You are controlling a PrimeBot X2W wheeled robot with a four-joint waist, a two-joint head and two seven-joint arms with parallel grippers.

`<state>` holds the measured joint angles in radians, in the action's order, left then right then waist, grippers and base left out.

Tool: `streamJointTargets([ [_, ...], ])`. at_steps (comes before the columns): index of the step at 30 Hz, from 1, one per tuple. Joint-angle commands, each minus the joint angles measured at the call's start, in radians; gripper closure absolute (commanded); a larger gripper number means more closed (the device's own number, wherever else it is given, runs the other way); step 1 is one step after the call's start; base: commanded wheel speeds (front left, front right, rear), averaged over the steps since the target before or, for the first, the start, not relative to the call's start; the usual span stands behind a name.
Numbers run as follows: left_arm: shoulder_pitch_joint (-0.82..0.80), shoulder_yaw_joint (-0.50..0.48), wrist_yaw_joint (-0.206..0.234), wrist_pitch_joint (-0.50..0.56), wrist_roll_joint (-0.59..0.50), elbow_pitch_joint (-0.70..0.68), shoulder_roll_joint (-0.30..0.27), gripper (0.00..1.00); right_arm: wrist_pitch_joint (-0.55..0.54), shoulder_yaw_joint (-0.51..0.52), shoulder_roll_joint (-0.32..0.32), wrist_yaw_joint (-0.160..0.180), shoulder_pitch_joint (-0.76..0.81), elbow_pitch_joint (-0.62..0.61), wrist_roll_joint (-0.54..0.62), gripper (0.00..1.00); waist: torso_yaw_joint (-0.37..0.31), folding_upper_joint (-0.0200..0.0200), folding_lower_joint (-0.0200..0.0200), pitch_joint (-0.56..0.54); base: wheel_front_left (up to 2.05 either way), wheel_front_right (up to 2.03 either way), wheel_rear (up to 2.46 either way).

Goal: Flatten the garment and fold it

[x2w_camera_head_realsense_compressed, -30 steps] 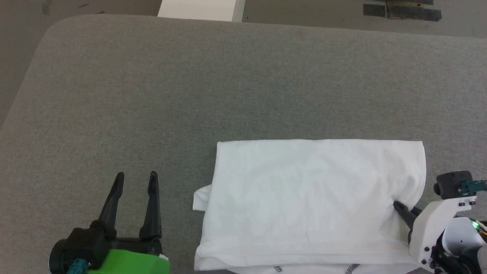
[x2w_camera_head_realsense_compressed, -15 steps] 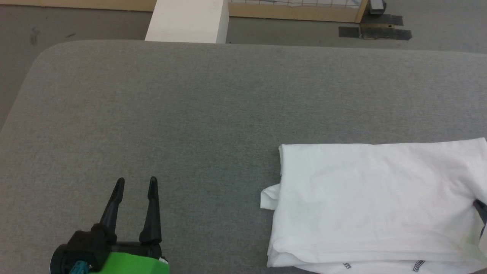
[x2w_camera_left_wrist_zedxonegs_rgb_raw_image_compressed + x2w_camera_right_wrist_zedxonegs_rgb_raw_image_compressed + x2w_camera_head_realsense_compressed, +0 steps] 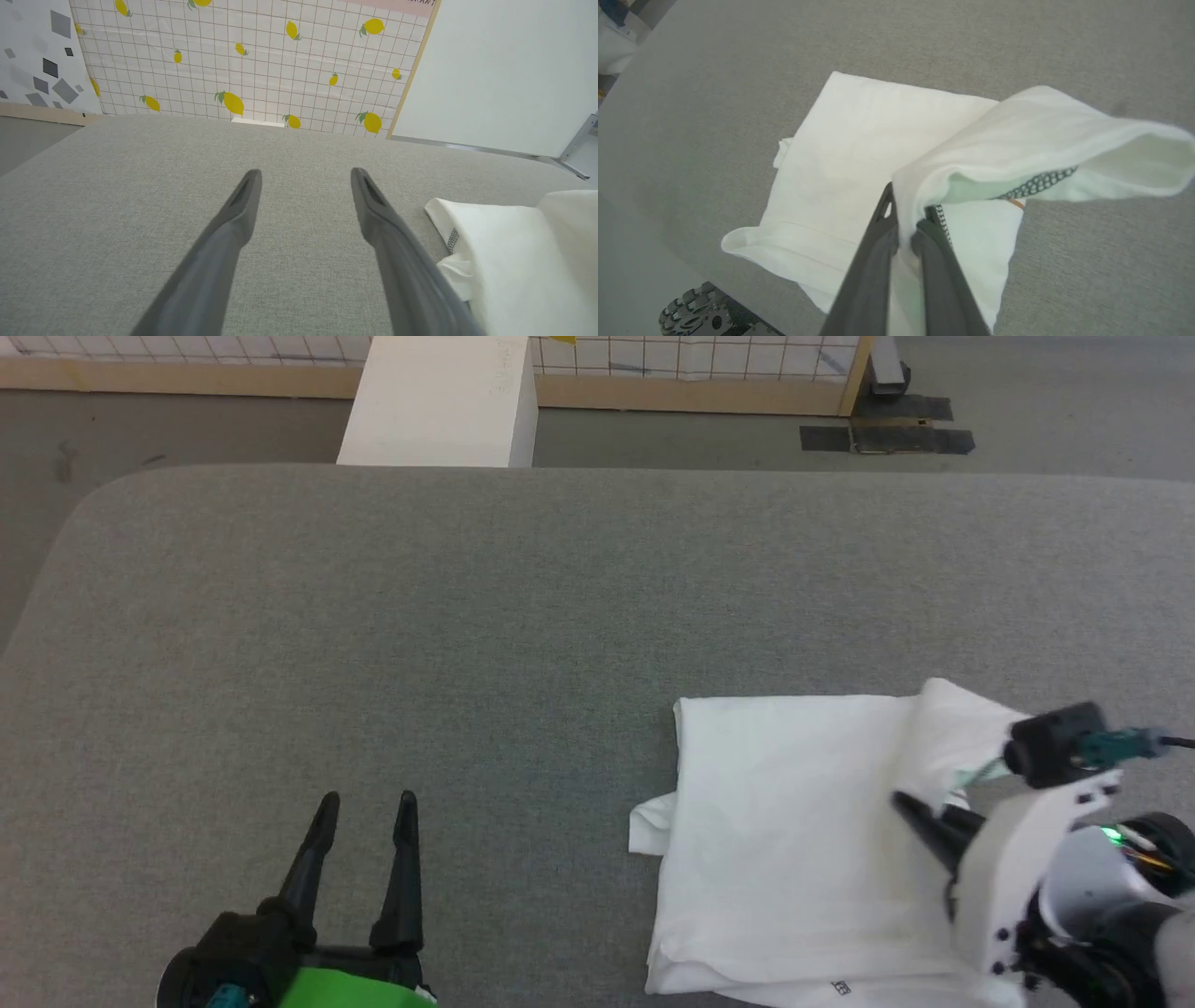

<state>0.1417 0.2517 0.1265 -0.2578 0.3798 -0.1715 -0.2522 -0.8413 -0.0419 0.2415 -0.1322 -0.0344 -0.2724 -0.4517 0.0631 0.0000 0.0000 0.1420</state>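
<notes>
- the grey fabric-covered table (image 3: 467,616) lies bare across its far half and left side.
- the left gripper (image 3: 368,798), fingers apart, hangs over the near left.
- the folded white thin-fabric garment (image 3: 794,821) fills the near right, one end raised in the pinching right gripper (image 3: 904,801).
- a white rigid box (image 3: 439,401) stands beyond the far edge.

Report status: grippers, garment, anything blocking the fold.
Right gripper shut on garment, right end lifted off the table. Left gripper open, apart from the garment. Nothing obstructing.
</notes>
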Motion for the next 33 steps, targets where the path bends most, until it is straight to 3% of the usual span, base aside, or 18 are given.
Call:
streamJointTargets([
  [1,-0.004,0.002,-0.006,-0.004,0.003,0.004,0.004,0.0,-0.007,-0.027,-0.006,0.002,-0.027,-0.012,-0.005,1.0,0.009,0.0,0.0,0.002,0.0,0.0,0.0],
  [9,-0.023,0.004,-0.019,-0.004,0.012,0.018,0.016,0.0,-0.014,-0.185,-0.044,0.002,-0.101,0.027,0.004,1.0,0.06,0.0,0.0,0.034,0.0,0.0,0.0],
  [19,-0.063,0.006,-0.047,-0.004,0.006,0.048,0.054,0.0,0.061,-0.312,-0.09,0.002,-0.221,0.286,0.126,1.0,0.109,0.0,0.0,0.073,0.0,0.0,0.0],
  [20,-0.065,0.005,-0.049,-0.004,0.005,0.051,0.058,0.0,0.069,-0.324,-0.096,0.002,-0.229,0.308,0.133,0.89,0.111,0.0,0.0,0.073,0.0,0.0,0.0],
  [21,-0.067,0.003,-0.052,-0.004,0.004,0.054,0.061,0.0,0.077,-0.336,-0.103,0.002,-0.237,0.334,0.139,0.59,0.113,0.0,0.0,0.072,0.0,0.0,0.0],
  [22,-0.068,0.002,-0.054,-0.004,0.003,0.057,0.063,0.0,0.082,-0.347,-0.107,0.002,-0.242,0.352,0.142,0.09,0.114,0.0,0.0,0.071,0.0,0.0,0.0],
  [23,-0.068,0.0,-0.057,-0.004,0.001,0.06,0.066,0.0,0.085,-0.361,-0.109,0.002,-0.247,0.37,0.142,0.0,0.114,0.0,0.0,0.069,0.0,0.0,0.0],
  [29,-0.052,-0.014,-0.064,-0.004,-0.004,0.07,0.077,0.0,0.075,-0.372,-0.073,0.002,-0.242,0.36,0.096,0.0,0.098,0.0,0.0,0.049,0.0,0.0,0.0],
  [33,-0.042,-0.025,-0.068,-0.004,-0.008,0.065,0.079,0.0,0.063,-0.288,-0.034,0.002,-0.203,0.262,0.068,0.0,0.077,0.0,0.0,0.045,0.0,0.0,0.0],
])
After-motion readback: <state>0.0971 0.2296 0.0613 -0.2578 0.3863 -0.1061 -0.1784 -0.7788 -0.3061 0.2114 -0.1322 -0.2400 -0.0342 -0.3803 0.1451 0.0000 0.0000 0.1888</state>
